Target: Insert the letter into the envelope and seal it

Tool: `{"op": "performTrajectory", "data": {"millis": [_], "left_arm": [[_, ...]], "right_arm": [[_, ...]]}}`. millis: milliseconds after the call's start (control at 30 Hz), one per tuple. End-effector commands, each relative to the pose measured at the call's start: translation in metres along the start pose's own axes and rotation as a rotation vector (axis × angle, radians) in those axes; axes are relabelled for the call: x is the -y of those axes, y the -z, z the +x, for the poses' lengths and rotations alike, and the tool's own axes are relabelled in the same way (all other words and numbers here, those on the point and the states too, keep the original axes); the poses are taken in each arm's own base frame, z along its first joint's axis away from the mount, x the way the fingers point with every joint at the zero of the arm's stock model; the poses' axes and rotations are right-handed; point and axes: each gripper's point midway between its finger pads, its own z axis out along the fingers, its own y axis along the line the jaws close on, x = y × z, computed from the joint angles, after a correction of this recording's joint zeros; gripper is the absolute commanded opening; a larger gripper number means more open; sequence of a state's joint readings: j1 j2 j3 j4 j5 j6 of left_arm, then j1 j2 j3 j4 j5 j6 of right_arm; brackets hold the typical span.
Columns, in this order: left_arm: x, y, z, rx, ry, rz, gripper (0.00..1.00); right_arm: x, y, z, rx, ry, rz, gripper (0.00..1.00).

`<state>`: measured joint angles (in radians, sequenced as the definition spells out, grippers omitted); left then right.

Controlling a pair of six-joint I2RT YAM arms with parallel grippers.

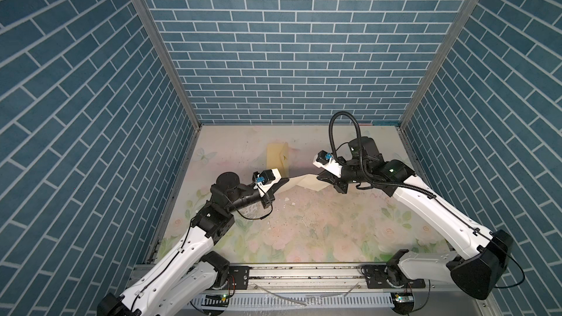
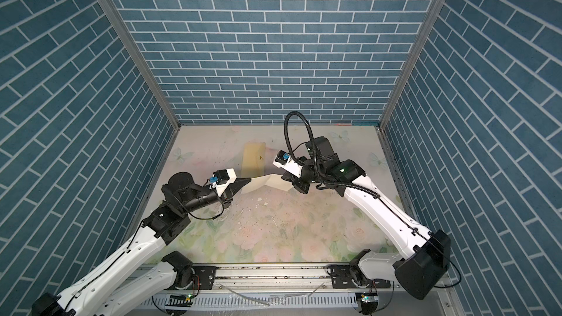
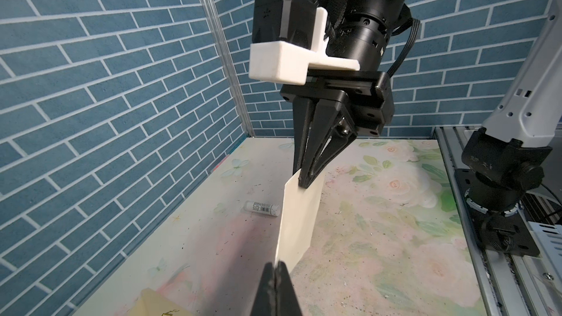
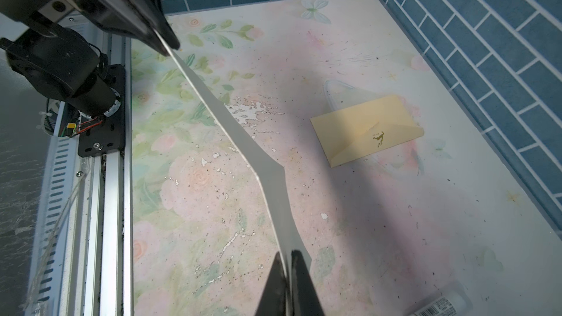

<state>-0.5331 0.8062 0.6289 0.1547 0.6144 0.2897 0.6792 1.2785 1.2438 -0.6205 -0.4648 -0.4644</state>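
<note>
While pinching it at two opposite edges, holds the letter [image 1: 307,182] up off the surface [image 1: 304,232], strung between the two arms in both top views. Shows it nearly edge-on from the right wrist, with a kink partway along; from the left wrist, as a plain cream strip. At one edge, left gripper [image 1: 287,180]: jaws closed tight on the paper. At the opposite edge, right gripper [image 1: 319,175]: jaws likewise closed tight on the paper. Farther back, toward the rear wall, finds the envelope [image 1: 278,159] lying flat on the surface, apart from the letter, triangular flap and small dark mark facing up. Also on the surface, a white glue stick [image 3: 262,208] on its side, apart from the envelope and touching neither paper.
</note>
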Motion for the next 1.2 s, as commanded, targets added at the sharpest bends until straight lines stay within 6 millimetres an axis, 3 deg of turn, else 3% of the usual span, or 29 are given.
{"op": "performTrajectory", "data": {"millis": [0,133,233,367,567,800,1000,1167], "left_arm": [[-0.001,0.003,0.001,-0.001,-0.013,-0.012,0.0],[-0.002,0.002,0.002,-0.004,-0.013,-0.017,0.0],[-0.002,0.003,0.002,-0.002,-0.016,-0.018,0.0],[-0.002,0.003,0.001,-0.002,-0.018,-0.022,0.0],[-0.002,0.002,0.002,-0.002,-0.016,-0.021,0.0],[0.002,0.001,0.0,0.003,-0.007,0.012,0.0],[0.003,0.006,-0.013,0.021,-0.015,0.016,0.16],[0.002,0.019,-0.041,0.078,-0.064,-0.009,0.46]], "right_arm": [[-0.007,0.003,0.014,-0.031,-0.014,-0.011,0.02],[-0.005,0.004,0.016,-0.039,-0.019,-0.001,0.02],[-0.003,0.004,0.018,-0.05,-0.024,0.007,0.1],[-0.002,0.004,0.024,-0.068,-0.029,0.017,0.11],[-0.002,0.003,0.028,-0.074,-0.031,0.018,0.0],[0.004,0.005,0.019,-0.047,-0.01,0.049,0.0],[0.023,0.009,0.02,-0.053,0.024,0.157,0.0],[0.037,0.011,0.026,-0.07,0.052,0.242,0.0]]}}
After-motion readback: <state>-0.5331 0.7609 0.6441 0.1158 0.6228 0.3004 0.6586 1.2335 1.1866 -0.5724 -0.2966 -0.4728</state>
